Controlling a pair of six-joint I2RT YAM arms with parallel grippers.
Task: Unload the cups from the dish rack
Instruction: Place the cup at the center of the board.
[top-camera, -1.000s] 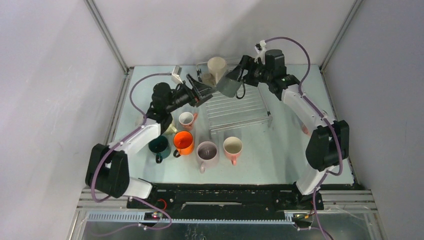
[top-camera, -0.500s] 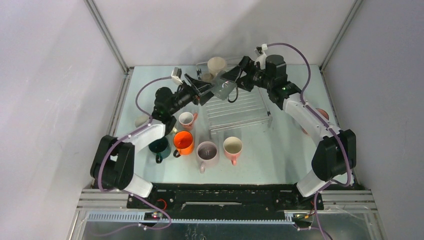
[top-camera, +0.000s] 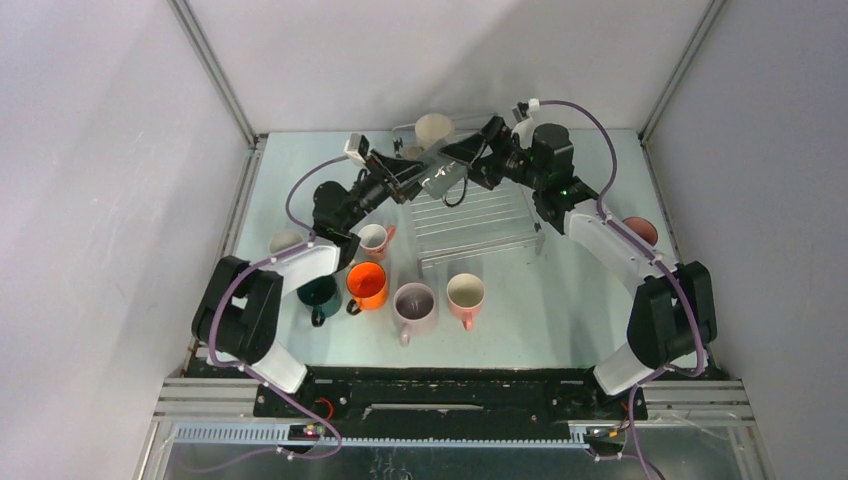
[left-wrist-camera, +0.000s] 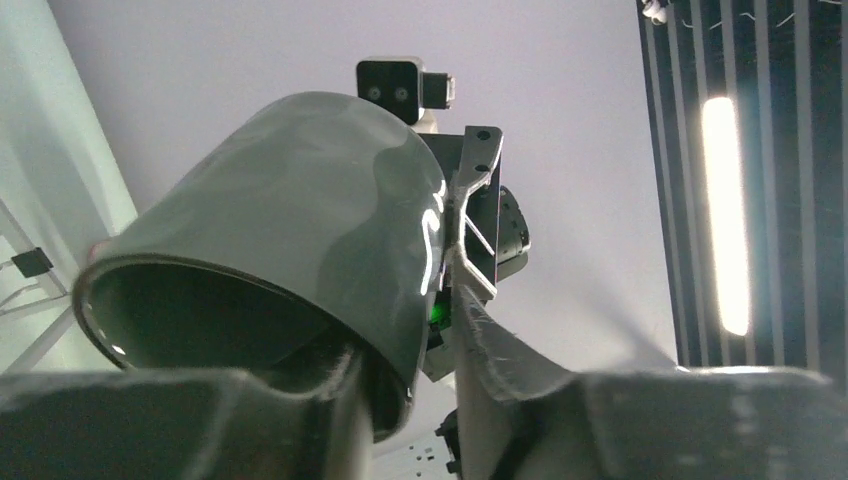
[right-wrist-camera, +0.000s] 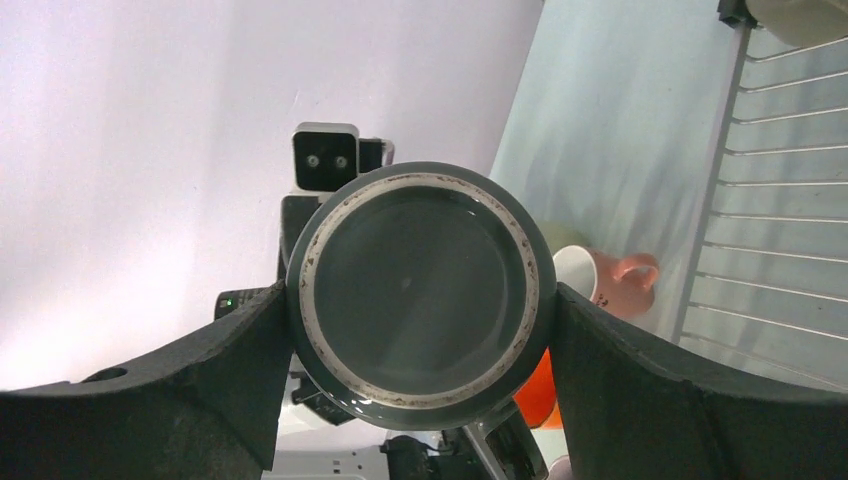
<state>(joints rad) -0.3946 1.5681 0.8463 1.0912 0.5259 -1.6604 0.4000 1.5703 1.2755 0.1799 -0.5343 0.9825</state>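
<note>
Nearest, around 6 o'clock, a dark teal cup (top-camera: 320, 292), an orange cup (top-camera: 367, 284), a mauve cup (top-camera: 414, 301) and a cream cup (top-camera: 465, 293) stand in a row on the table, with the dish rack (top-camera: 480, 225) beyond them toward 12. Over its 11 o'clock corner the grey-green cup (top-camera: 440, 178) hangs in the air, the right gripper (top-camera: 462, 162) clamped across its body and the left gripper (left-wrist-camera: 410, 360) straddling its rim wall; whether that pinch is tight I cannot tell. The right should release only once the left holds firm; bare table shows at 10 o'clock, but the pale cup (top-camera: 433, 130) just behind leaves little margin.
</note>
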